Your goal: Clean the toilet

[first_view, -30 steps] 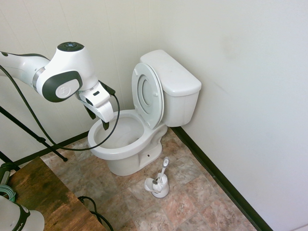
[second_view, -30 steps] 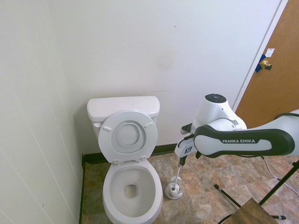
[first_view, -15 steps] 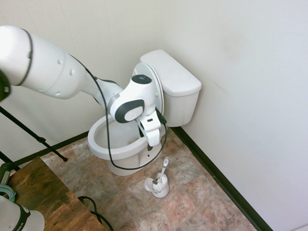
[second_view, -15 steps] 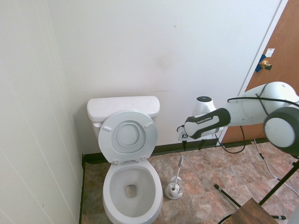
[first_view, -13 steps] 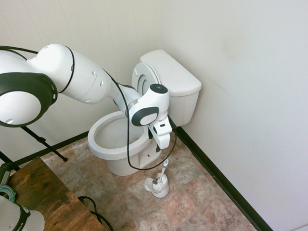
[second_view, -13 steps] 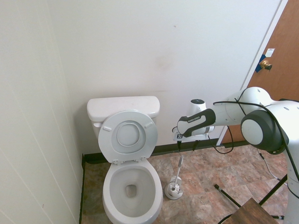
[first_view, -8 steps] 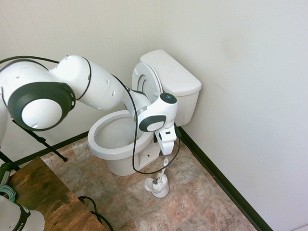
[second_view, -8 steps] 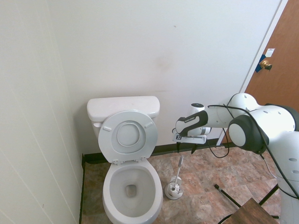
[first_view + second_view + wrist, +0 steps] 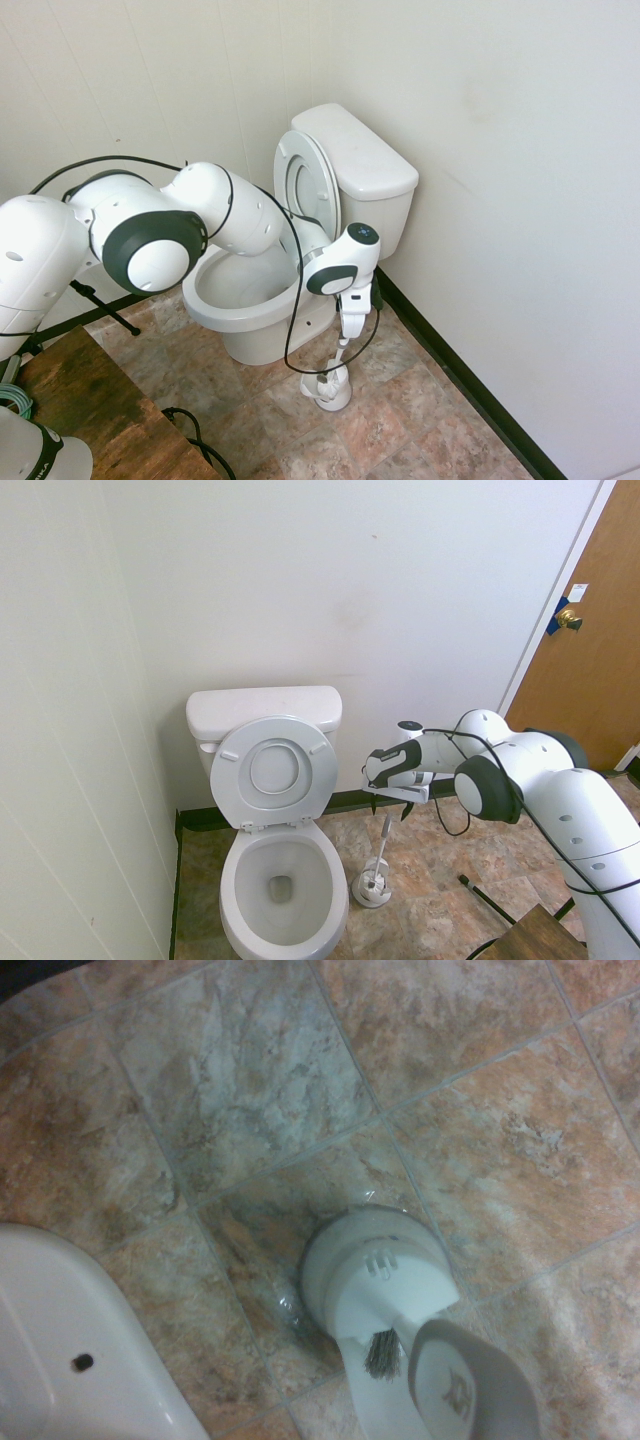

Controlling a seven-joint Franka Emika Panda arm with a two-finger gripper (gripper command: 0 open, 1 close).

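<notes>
White and dark-jointed, the single arm's end effector [image 9: 391, 813] points straight down over the one toilet brush [image 9: 381, 846], its two fingers spread apart on either side of the handle's top end; whether they touch it cannot be told. The brush stands in one small white holder [image 9: 328, 385] on the tiled floor [image 9: 400, 410], just beside the toilet [image 9: 280, 880] on the side away from the panelled wall. The wrist view looks down on the holder's round top [image 9: 375, 1275], dark bristles [image 9: 381, 1352] showing at its mouth and the grey end of the handle close to the lens. One toilet stands in the corner, its tank against the back wall, its lid and ring seat [image 9: 305, 195] raised against the tank and its bowl open. One brown door [image 9: 590, 650] with a brass knob stands well beyond the brush from the toilet.
</notes>
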